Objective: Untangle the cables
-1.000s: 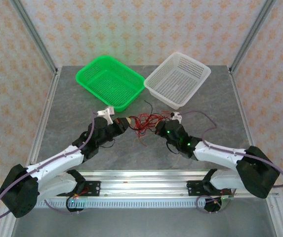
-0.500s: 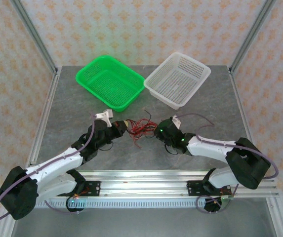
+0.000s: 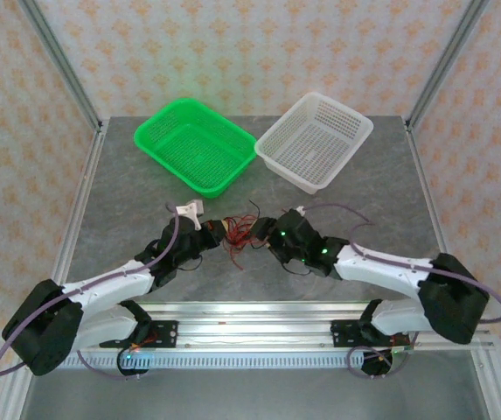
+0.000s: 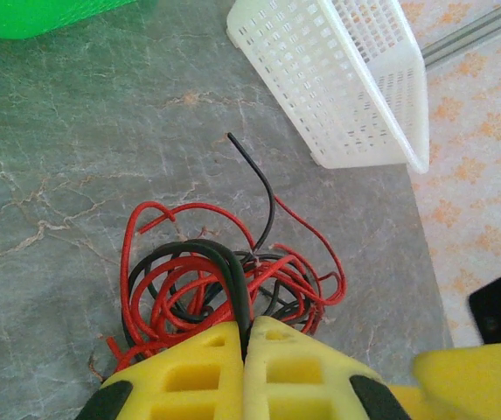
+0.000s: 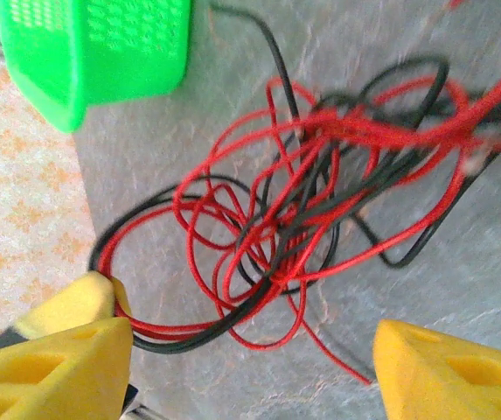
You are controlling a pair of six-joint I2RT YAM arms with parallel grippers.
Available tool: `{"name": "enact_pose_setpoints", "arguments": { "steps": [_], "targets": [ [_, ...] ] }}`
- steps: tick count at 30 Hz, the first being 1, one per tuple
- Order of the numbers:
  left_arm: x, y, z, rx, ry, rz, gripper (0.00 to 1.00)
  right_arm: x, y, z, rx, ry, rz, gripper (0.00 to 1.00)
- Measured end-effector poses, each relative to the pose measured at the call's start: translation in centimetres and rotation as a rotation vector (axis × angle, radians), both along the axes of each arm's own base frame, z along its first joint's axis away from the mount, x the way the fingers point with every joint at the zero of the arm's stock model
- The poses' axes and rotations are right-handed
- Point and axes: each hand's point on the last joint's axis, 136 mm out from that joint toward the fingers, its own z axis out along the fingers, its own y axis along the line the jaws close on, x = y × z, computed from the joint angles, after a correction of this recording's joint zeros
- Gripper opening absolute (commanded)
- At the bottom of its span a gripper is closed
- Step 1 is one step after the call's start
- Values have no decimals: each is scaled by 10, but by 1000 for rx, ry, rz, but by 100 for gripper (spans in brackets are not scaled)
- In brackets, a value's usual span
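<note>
Left tool [image 4: 243, 337] pinches the cables [image 4: 199, 248] at a black strand, right tool [image 5: 250, 341] is spread wide, and we judge nothing separated yet, whole knot left.

We read no text, label, brand, number or sign anywhere, none on the cables [image 4: 233, 276], green basket [image 3: 196, 144], white basket [image 3: 314, 140], bench [image 3: 119, 210]
</note>
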Motion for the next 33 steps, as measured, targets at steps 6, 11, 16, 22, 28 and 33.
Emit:
{"name": "enact_pose_setpoints", "arguments": {
  "steps": [6, 11, 16, 22, 28, 33],
  "targets": [
    [-2, 1, 4, -11, -16, 0, 0, 8, 18, -37, 14, 105, -58, 71],
    [-5, 3, 7, -21, -32, 0, 0, 23, 18, -49, 26, 95, -146, 63],
    [-7, 3, 17, -43, -58, -7, 0, 44, 19, -55, 10, 51, -199, 48],
    [-17, 6, 35, -78, -101, -25, 0, 67, 9, -58, 11, 7, -247, 0],
    [-21, 31, 21, 22, -61, 66, 0, 69, -19, -35, -12, -82, -272, 0],
    [-21, 47, -8, 130, 22, 125, 15, 63, -41, 10, 4, -202, -261, 0]
  ]
}}
